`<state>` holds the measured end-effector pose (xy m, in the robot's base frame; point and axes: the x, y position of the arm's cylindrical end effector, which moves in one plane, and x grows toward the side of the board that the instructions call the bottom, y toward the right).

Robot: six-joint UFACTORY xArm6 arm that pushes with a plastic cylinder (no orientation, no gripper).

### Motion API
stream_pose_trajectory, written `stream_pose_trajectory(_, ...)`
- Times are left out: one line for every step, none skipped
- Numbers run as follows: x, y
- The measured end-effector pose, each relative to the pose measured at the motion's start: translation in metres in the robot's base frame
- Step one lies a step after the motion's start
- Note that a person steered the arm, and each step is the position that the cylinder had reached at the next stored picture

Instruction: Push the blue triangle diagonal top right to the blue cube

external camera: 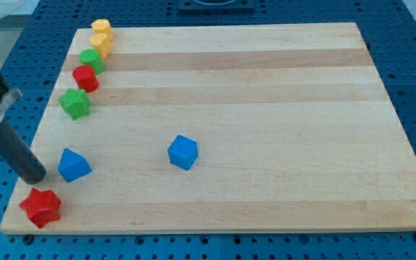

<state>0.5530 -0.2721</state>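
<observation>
Blue triangle (74,165): sat near the board's lower left corner, flat on the wood, touching no other block.
Blue cube (183,152): lay toward the view's right of the triangle and slightly higher, well apart from it, with bare wood between.
Tip (37,175): stood just beside the triangle's left edge, a little lower than its middle; contact could not be confirmed, a thin gap seemed possible.
Rod: leaned up toward the view's upper left, off the board edge; the arm carried no pincer, so there was nothing to open or close.
Key relation: triangle lay to the view's right of the tip, and the cube lay further along nearly the same line, so tip, triangle and cube were roughly in a row.
Goal spot (judged): above and to the right of the cube, so the triangle had to travel past the cube, not into it.
Next move (judged): a push rightward and upward, steered above the cube.
Risk (judged): a straight push along the present line would drive the triangle into the cube.
Red star (40,207): just below the tip, near the board's bottom left corner, apart from the triangle.
Other blocks: green star (74,103), red (86,77), green (92,60) and two yellow (101,37) along the left edge, well clear.
Board (280,108): pale wood, otherwise bare on the right.
</observation>
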Motion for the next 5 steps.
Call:
stream_pose_trajectory(0.023, 0.014)
stream_pose_trajectory(0.009, 0.051)
stream_pose_trajectory(-0.013, 0.107)
stream_pose_trajectory(-0.023, 0.150)
stream_pose_trajectory(-0.013, 0.174)
